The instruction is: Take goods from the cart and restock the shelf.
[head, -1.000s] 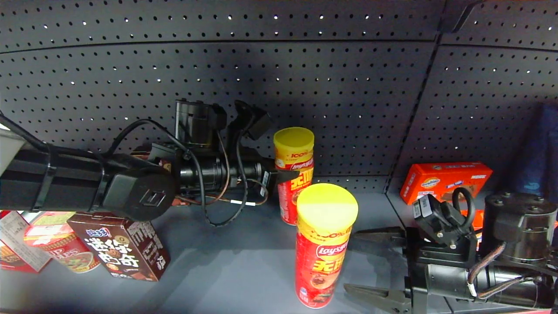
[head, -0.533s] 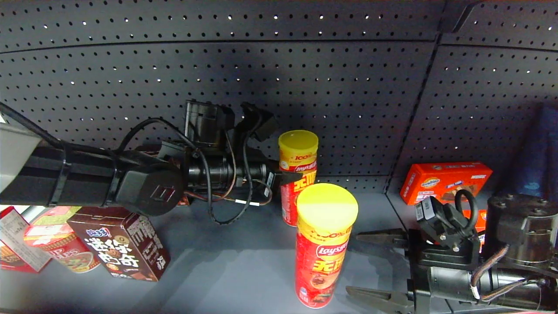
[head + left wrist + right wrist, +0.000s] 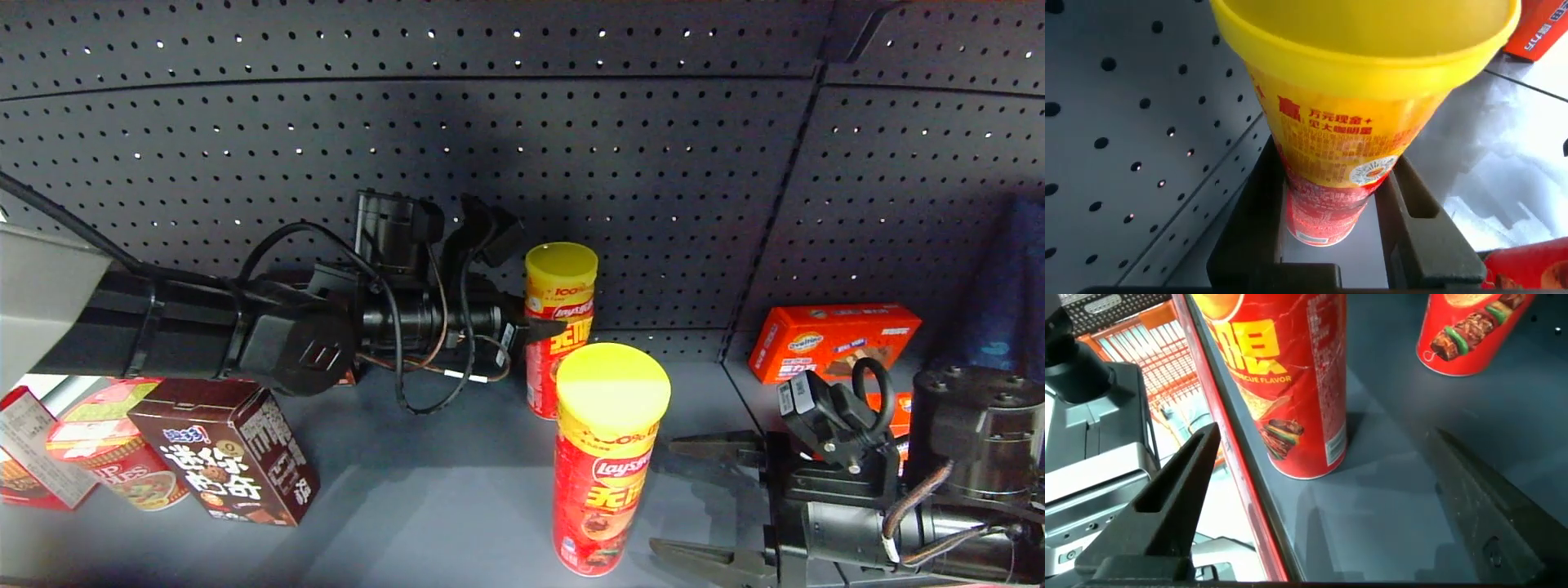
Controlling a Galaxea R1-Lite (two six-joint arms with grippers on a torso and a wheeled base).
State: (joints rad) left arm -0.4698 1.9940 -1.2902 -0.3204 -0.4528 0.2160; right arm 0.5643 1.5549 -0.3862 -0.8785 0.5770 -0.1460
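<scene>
1. chips first: the rear chip can point(image 3: 563, 359) stands upright at the back of the shelf point(image 3: 457, 490), just in front of the pegboard back panel point(image 3: 653, 204). the left claw point(image 3: 549, 331) pinches its middle from the side.
2. the front chip can point(image 3: 608, 457) stands upright nearer the shelf edge, close to the rear one but apart from it. the right claw point(image 3: 665, 496) sits just beside it, spread wide and touching nothing.
3. we judge the step in hand to be setting the rear can in its place. we cannot tell whether its base sits flat, so we would ease it lightly down before letting go.
4. to do this well, we would part the fingers evenly and only a little. then we would draw the left arm straight back along its own line, so that no finger drags the can.
5. a tall, narrow can tips easily, so we would hold the right claw clear of the front can. we would also mind the brown snack box point(image 3: 224, 461) under the left arm.
</scene>
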